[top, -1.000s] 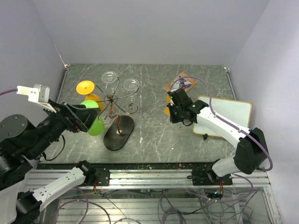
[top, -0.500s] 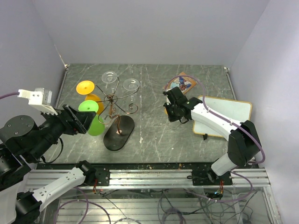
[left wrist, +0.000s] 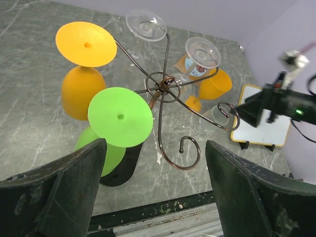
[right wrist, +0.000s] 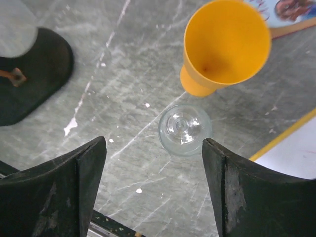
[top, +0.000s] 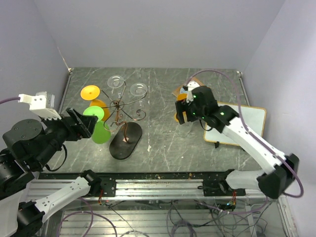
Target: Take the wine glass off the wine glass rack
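Wine glass (right wrist: 184, 129) upright, orange glass (right wrist: 224, 47) just beside

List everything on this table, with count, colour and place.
rack: one, copper wire on a dark oval base, left half of the table
orange glasses: two, one hanging on the rack, one standing right of centre
green glass: one, hanging on the rack's near left
clear glasses: three, two hanging on the rack's far side, one standing beside the standing orange one
card: one, printed, behind the standing glasses
board: one, white with a yellow edge, right side
table: one, dark grey marbled
left gripper: one, black, open, facing the rack
right gripper: one, black, open, above the standing clear glass
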You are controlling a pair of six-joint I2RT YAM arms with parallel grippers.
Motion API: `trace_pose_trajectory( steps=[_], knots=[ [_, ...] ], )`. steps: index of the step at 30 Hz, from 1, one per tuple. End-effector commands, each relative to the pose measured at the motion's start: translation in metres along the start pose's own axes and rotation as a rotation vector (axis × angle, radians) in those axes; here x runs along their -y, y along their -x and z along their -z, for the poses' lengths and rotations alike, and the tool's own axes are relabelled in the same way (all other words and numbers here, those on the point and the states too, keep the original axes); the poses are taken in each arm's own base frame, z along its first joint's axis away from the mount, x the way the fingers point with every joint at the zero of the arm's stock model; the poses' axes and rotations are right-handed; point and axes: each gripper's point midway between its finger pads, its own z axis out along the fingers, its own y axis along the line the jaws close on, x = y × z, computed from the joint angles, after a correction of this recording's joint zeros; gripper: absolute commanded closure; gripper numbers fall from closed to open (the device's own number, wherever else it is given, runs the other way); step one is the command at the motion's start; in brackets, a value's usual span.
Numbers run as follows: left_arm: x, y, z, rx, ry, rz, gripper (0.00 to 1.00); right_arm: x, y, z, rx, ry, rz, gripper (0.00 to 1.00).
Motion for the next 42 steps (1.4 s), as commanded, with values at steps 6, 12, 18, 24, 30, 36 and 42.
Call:
trace_pose_trajectory(
  steps=[6, 12, 18, 24, 30, 36, 42],
  knots=[
    [-0.029, -0.006, 0.0, 0.06, 0.196, 0.344, 0.19, -0.016, 0.008, 0.061, 0.119, 0.105, -0.218, 0.12],
    [-0.045, -0.006, 0.005, 0.152, 0.244, 0.521, 0.18, -0.011, 0.042, 0.108, 0.291, 0.117, -0.254, 0.1],
    [-0.047, -0.005, -0.01, 0.19, 0.282, 0.539, 0.17, 0.002, 0.034, 0.12, 0.355, 0.073, -0.259, 0.04],
    [-0.045, -0.029, -0.04, 0.108, 0.404, 0.642, 0.16, 0.014, 0.037, 0.137, 0.403, 0.026, -0.241, 0.0],
    [-0.052, -0.037, -0.046, 0.097, 0.521, 0.706, 0.3, 0.007, 0.04, 0.158, 0.489, 0.089, -0.18, 0.0],
    [-0.056, -0.039, -0.048, 0.133, 0.528, 0.763, 0.41, 0.015, 0.037, 0.162, 0.515, 0.056, -0.15, 0.0],
    [-0.061, -0.035, -0.047, 0.154, 0.563, 0.749, 0.42, 0.017, 0.035, 0.158, 0.51, 0.04, -0.124, 0.0]
  ],
)
